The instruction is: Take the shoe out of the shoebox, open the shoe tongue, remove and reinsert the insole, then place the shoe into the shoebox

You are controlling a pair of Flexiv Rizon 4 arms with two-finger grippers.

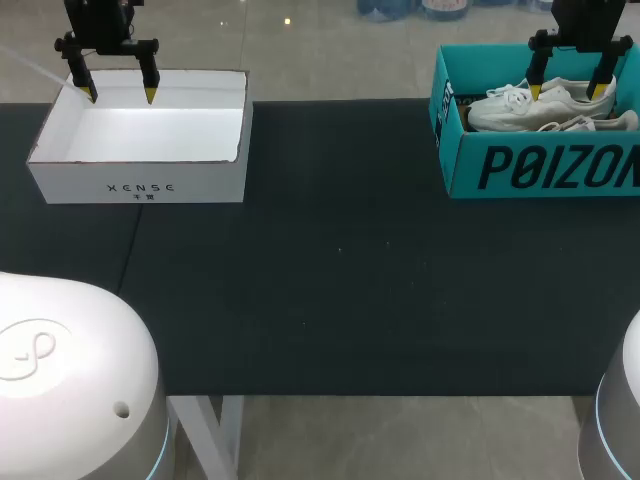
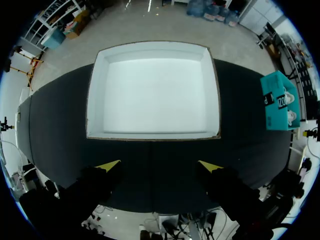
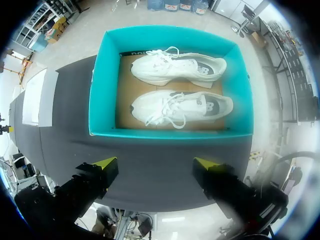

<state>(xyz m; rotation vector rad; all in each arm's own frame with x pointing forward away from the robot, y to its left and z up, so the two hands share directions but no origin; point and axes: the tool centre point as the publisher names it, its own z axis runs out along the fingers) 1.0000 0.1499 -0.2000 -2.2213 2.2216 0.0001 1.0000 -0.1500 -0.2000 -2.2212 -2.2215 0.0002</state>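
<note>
A teal shoebox (image 1: pixel 530 170) (image 3: pixel 102 85) stands at the table's far right with two white shoes standing on their soles in it, one (image 3: pixel 182 107) nearer my right gripper, the other (image 3: pixel 177 67) behind it. My right gripper (image 1: pixel 570 92) (image 3: pixel 157 165) hangs open high above the box, empty. The shoebox (image 2: pixel 277 100) also shows far off beside the left gripper. My left gripper (image 1: pixel 120 93) (image 2: pixel 159 166) hangs open above a white box (image 1: pixel 140 180) (image 2: pixel 152 132) at the far left, holding nothing.
The white box is empty inside. Black cloth (image 1: pixel 330 290) covers the table between the two boxes. Two white robot bases (image 1: pixel 60 390) (image 1: pixel 615 420) stand at the near corners.
</note>
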